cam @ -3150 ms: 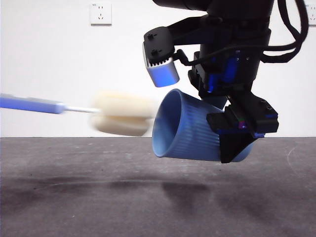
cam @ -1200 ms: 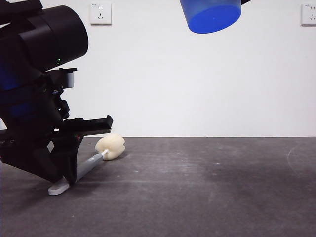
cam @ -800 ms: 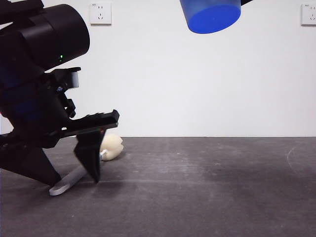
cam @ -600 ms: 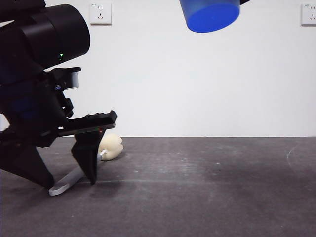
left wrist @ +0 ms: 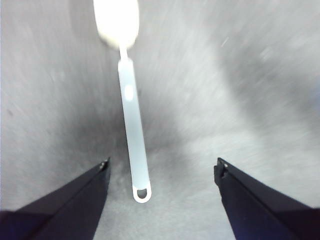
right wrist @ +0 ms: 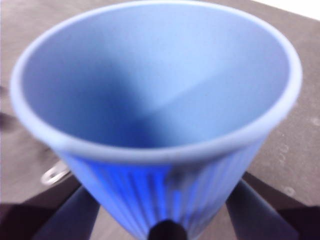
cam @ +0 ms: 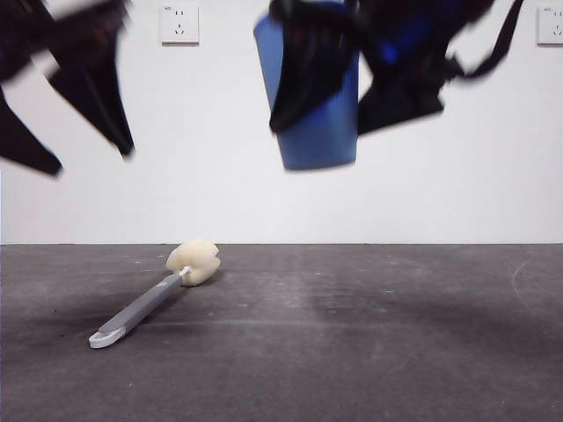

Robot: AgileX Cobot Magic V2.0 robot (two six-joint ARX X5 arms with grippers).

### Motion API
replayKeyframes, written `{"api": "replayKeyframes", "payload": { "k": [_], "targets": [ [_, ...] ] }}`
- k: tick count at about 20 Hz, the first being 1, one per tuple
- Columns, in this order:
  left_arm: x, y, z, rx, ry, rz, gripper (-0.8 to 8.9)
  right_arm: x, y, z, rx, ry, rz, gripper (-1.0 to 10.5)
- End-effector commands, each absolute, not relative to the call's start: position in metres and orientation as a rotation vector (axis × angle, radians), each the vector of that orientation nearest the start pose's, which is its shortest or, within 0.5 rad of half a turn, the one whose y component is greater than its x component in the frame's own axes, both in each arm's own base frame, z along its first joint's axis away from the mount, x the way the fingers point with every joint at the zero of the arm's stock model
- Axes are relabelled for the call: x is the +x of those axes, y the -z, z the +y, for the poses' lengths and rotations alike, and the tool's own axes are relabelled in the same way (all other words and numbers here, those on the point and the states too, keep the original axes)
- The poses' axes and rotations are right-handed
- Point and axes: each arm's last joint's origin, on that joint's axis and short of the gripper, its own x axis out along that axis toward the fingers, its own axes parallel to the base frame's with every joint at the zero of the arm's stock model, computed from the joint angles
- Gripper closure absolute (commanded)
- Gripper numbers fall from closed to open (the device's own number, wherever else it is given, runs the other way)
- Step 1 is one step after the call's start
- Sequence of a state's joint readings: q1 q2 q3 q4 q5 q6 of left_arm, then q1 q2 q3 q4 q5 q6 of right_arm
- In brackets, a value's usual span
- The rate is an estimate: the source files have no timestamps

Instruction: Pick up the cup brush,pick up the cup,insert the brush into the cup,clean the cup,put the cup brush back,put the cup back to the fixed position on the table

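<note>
Right gripper, blurred and dark in the front view, hangs high above the worktop with its jaws closed on either side of the cup. That cup is a blue plastic tumbler with fine vertical ribs, upright or nearly so, its base well clear of the surface. Seen from the right wrist, its wide round mouth fills the picture and the inside is bare.

Left gripper is up in the air too, jaws spread wide with nothing between them; in the front view it shows as black tips at the upper left. The cup brush lies flat on the worktop below it, touching neither jaw. Its cream-yellow lobed sponge head points toward the back wall, and the grey straight handle runs forward to a white looped end nearest the camera.

On the white wall behind, a white socket plate sits high at the left and another at the right edge; the small print on them is too small to read. The worktop is dark grey, matte and scuffed, with faint pale marks.
</note>
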State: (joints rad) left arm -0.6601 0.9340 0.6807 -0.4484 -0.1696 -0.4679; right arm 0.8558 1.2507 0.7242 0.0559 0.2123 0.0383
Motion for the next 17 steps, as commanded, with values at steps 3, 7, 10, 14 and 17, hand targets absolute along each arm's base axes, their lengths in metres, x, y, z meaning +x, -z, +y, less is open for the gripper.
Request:
{"api": "replayKeyframes", "payload": {
  "k": [3, 7, 10, 14, 17],
  "targets": [
    [0.121, -0.274, -0.091, -0.203, 0.405, 0.645, 4.63, 0.207, -0.202, 0.203, -0.207, -0.569, 0.432, 9.6],
    [0.103, -0.278, -0.076, -0.206, 0.415, 0.647, 4.63, 0.235, -0.164, 0.207, -0.185, -0.538, 0.458, 9.6],
    [0.098, -0.277, -0.072, -0.196, 0.407, 0.668, 4.63, 0.247, -0.143, 0.205, -0.171, -0.529, 0.482, 9.6],
    [0.098, -0.277, -0.072, -0.196, 0.406, 0.667, 4.63, 0.258, -0.131, 0.2, -0.14, -0.544, 0.486, 9.6],
    [0.098, -0.277, -0.072, -0.195, 0.405, 0.668, 4.63, 0.263, -0.119, 0.195, -0.142, -0.541, 0.522, 9.6]
  ]
}}
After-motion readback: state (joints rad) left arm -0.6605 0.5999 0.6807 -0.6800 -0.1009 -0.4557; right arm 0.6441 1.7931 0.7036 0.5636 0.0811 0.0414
